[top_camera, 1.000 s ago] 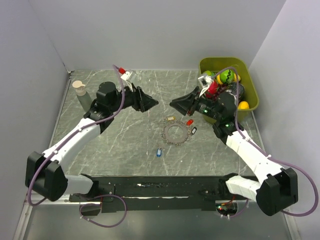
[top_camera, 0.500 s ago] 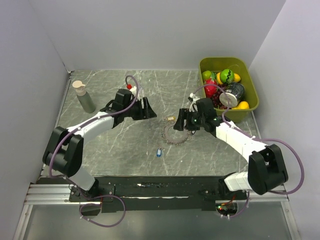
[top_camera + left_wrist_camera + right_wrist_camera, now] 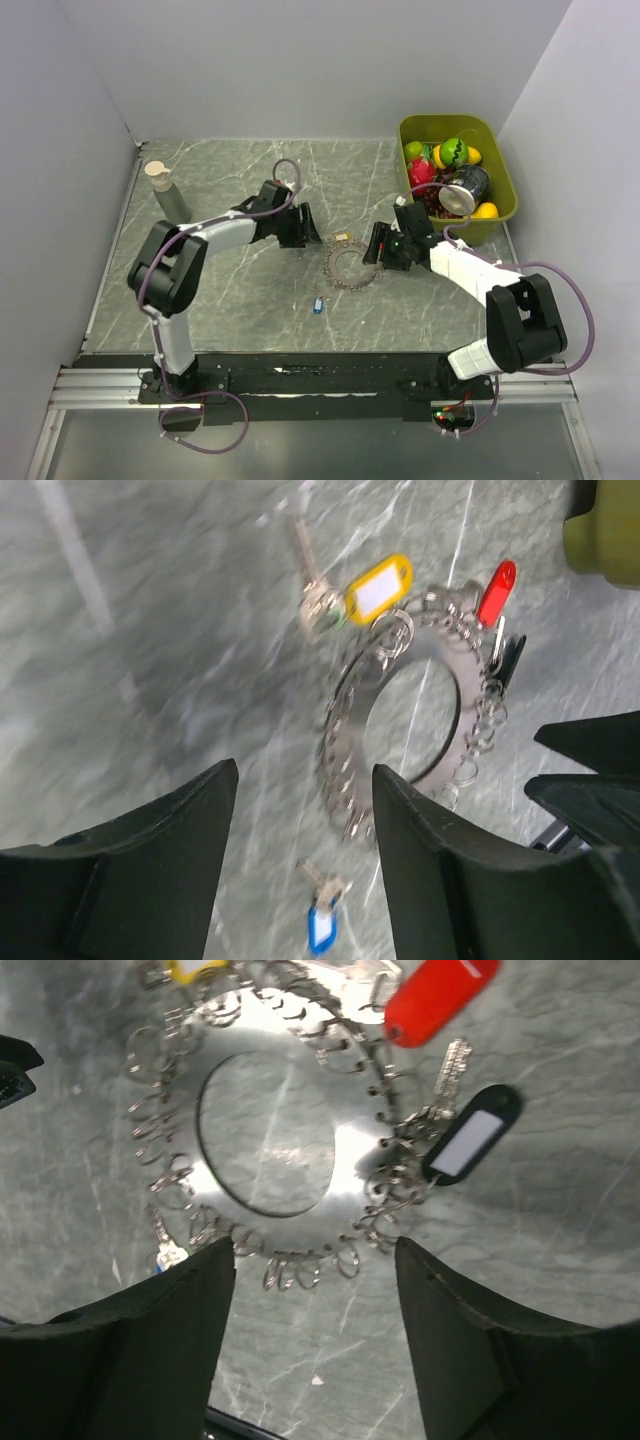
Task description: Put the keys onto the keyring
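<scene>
1. Keyring [image 3: 350, 266] [image 3: 348, 735] [image 3: 350, 1130]: flat, shiny metal disc w/ a big round hole. Its rim is fringed w/ many small wire split rings and silvery keys, gear-like. It lies flat mid-table, between the two grippers.
2. Tags at its rim:
   - Red plastic tag [image 3: 496, 592] [image 3: 440, 998] on the far-right side.
   - Black tag w/ white label [image 3: 470, 1145] on the right, beside a silver key.
   - Yellow tag w/ white label [image 3: 342, 238] [image 3: 378, 588] at the far edge w/ a small key. It touches the fringe; can't tell if it is hooked on.
3. Blue-tagged key [image 3: 317, 304] [image 3: 322, 925] lies loose on the near-left side, apart from the ring.
4. Left gripper [image 3: 310, 228] [image 3: 303, 780]: jaws spread wide, nothing btwn them. It sits low, just far-left of the ring.
5. Right gripper [image 3: 372, 245] [image 3: 312, 1260]: jaws also wide apart and empty, over the ring's right edge. Can't tell if it touches.
6. Fingers are matte black plastic w/ rounded tips.
7. Table [image 3: 230, 290] is grey-green marbled stone-look w/ pale veins.
8. Olive plastic bin [image 3: 505, 215] of toy fruit and a can sits far right. A grey bottle [image 3: 167, 195] w/ a tan cap stands far left.
</scene>
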You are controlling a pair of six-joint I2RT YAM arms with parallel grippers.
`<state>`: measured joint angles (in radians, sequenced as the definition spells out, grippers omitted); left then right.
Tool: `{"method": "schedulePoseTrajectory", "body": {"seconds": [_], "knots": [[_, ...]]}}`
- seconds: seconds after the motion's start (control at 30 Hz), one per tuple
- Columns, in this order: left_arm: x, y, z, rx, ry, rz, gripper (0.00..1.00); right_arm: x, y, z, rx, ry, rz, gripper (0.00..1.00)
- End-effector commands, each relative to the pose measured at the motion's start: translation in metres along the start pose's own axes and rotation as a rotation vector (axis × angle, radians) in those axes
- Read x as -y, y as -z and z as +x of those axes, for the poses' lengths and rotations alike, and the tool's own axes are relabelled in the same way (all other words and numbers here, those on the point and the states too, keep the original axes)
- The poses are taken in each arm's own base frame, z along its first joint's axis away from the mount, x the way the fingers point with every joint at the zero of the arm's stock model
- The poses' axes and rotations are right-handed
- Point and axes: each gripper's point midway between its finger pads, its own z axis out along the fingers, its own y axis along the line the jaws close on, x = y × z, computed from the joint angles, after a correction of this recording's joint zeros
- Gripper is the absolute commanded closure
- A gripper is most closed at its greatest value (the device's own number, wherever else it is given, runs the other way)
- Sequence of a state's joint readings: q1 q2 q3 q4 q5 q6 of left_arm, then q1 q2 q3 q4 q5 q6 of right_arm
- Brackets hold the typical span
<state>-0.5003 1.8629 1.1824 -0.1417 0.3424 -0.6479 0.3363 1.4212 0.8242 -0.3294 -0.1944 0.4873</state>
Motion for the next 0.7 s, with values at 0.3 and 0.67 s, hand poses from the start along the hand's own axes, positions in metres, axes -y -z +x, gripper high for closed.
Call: {"method": "schedulePoseTrajectory", "body": {"seconds": [0.3, 0.67], "knots": [[0.015, -0.035, 0.02, -0.115, -0.002, 0.029, 0.63, 0.021, -0.036, 0.026, -0.131, -0.031, 0.022, 0.52], [0.011, -0.021, 0.027, -0.123, -0.034, 0.006, 0.99, -0.018, -0.042, 0.045, -0.194, 0.051, -0.1, 0.89]]}}
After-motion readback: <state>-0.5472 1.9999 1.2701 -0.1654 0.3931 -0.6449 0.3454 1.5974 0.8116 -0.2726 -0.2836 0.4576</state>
